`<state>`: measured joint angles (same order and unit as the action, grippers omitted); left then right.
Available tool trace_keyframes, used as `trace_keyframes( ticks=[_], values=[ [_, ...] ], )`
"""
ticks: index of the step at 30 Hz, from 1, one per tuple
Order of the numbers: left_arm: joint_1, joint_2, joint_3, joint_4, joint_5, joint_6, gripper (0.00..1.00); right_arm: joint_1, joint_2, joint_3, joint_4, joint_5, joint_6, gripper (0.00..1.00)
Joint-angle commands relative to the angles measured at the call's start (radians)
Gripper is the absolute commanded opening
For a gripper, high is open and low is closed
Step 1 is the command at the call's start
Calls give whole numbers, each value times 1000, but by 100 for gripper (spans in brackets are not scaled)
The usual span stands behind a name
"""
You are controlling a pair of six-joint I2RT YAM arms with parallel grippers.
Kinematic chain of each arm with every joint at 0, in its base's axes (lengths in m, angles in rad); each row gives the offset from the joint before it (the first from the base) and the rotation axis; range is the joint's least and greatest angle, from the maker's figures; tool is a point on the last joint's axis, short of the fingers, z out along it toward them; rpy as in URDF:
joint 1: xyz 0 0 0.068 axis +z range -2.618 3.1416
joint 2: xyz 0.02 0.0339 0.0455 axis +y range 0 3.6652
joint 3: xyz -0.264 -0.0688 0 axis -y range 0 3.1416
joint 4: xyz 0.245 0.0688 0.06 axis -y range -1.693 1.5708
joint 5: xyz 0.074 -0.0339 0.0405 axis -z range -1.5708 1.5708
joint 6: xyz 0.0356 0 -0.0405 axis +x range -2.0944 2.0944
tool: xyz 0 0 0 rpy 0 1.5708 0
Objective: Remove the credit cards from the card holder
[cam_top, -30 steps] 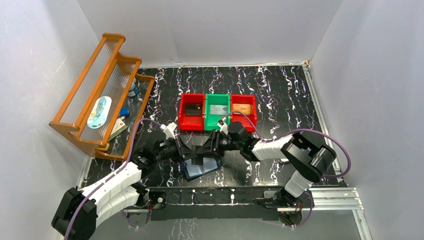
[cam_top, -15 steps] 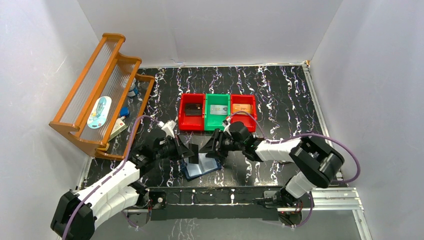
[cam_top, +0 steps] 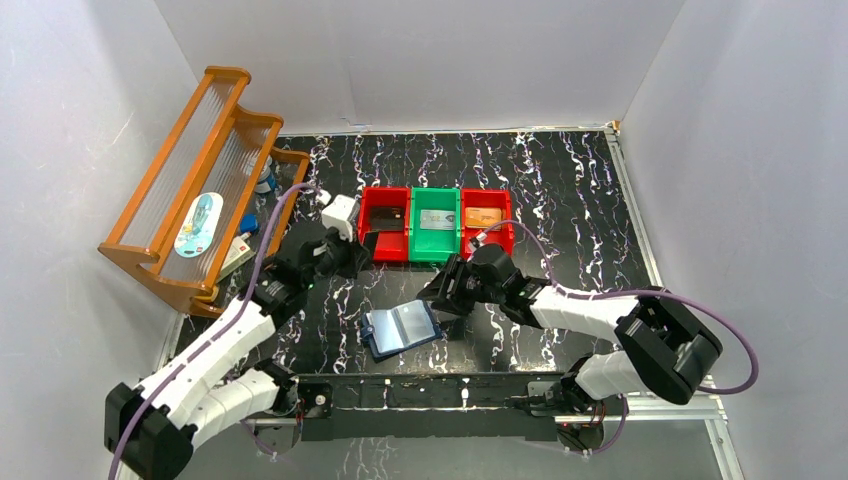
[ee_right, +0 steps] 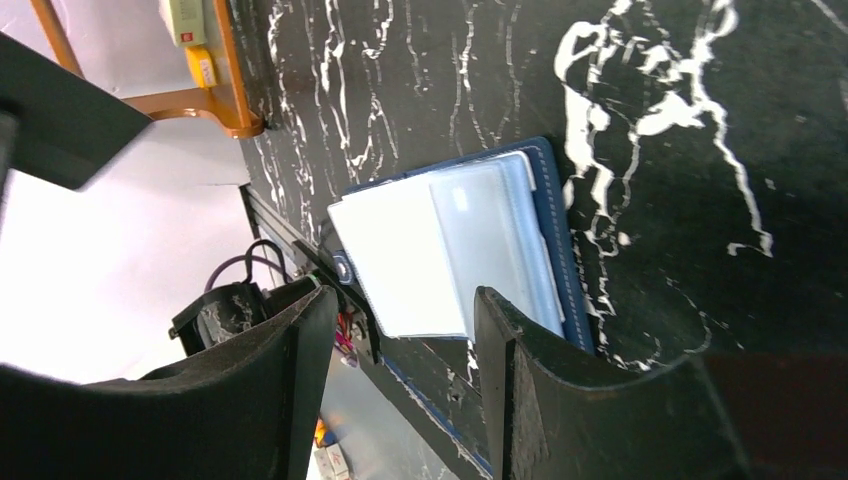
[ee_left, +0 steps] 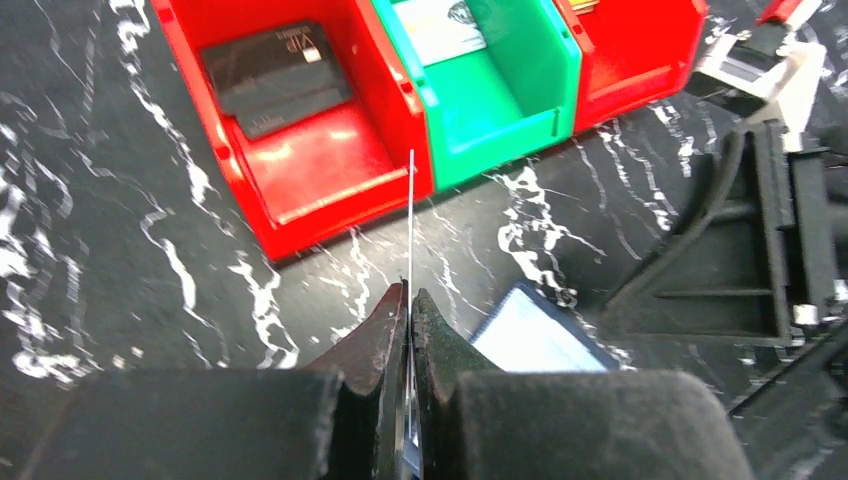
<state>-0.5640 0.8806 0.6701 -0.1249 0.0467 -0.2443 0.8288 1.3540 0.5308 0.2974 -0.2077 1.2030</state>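
Swinging away from the card holder [cam_top: 402,328] over the last second, the left gripper [cam_top: 366,244] is now hanging at the near left corner of the left red bin [cam_top: 392,252], while the right gripper [cam_top: 440,292] is backing off to the holder's far right edge. At the far left a wooden rack [cam_top: 200,190] is leaning against the wall. Seen from the left wrist, the left gripper [ee_left: 410,300] is pinching a credit card [ee_left: 411,225] edge-on, its fingers pressed together on the thin white line of the card, which is pointing at the wall between the red bin [ee_left: 300,215] and the green bin [ee_left: 500,140]. A black card [ee_left: 275,80] is lying flat in that red bin. To the right, the green bin [cam_top: 435,252] is holding a silver-grey card [cam_top: 436,218], and the right red bin [cam_top: 490,240] an orange card [cam_top: 483,216]. Near the bins, the navy card holder [ee_right: 556,230] is lying open on the table, its pale plastic sleeves facing up. The right gripper [ee_right: 405,295] is hovering just above it with its fingers [ee_right: 500,340] spread apart, gripping nothing.
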Motion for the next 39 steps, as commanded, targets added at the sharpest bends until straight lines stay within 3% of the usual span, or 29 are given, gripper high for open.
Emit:
trace_keyframes(
  ticks=[1, 5, 9, 19, 26, 39],
  values=[
    [3, 99, 119, -39, -38, 329, 0, -15, -53, -14, -23, 38, -18, 62],
    [11, 196, 204, -52, -7, 499, 0, -25, -78, -28, -32, 50, -17, 62],
    [26, 321, 310, -155, 172, 799, 0, -39, -103, -35, -48, 53, -20, 61],
    [91, 563, 494, -210, 182, 1090, 0, -66, -153, -64, -74, 59, -22, 62],
    [107, 699, 584, -203, 164, 1205, 0, -84, -155, -71, -81, 57, -26, 62],
    [107, 847, 628, -124, 105, 1246, 0, -121, -124, -78, -74, 20, -33, 62]
  ],
)
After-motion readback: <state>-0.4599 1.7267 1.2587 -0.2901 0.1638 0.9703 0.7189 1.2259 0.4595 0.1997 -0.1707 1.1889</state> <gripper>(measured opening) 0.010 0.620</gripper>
